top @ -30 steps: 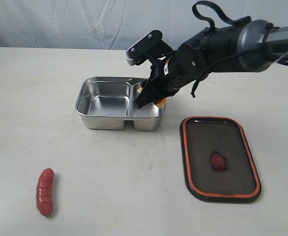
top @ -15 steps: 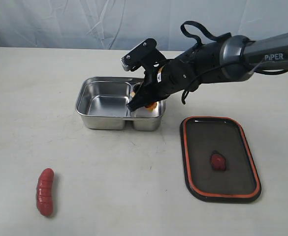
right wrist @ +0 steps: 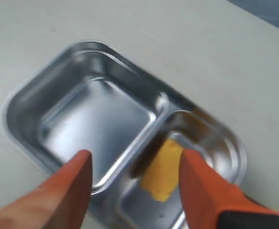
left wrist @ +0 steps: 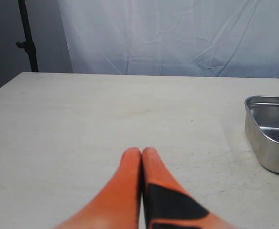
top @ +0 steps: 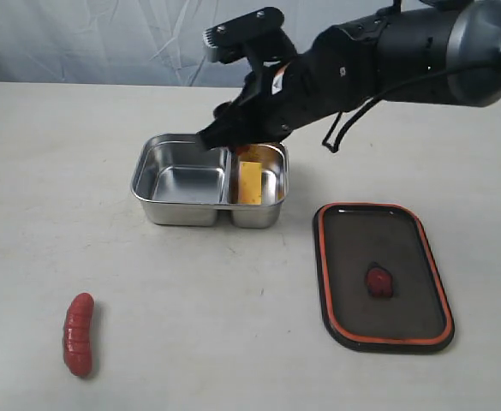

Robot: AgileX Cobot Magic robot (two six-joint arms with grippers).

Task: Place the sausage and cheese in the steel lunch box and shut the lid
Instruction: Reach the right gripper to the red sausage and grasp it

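The steel lunch box [top: 181, 211] is polished metal, mirror-bright, with smooth walls that throw back soft reflections. The cheese [top: 249, 182] inside it looks like matt yellow plastic. At seven o'clock on the counter [top: 233, 291], the sausage [top: 78, 334] is glossy red plastic with ribbed segments. At four o'clock, the lid [top: 357, 244] is dark, smoky plastic with a rubbery-looking orange rim and a reddish valve [top: 378, 281]. The counter is pale, matt and faintly scuffed. The right hand [right wrist: 135, 160] and the left hand [left wrist: 141, 153] have smooth orange fingers with a satin sheen. At twelve o'clock hangs a wrinkled pale cloth [top: 104, 38].
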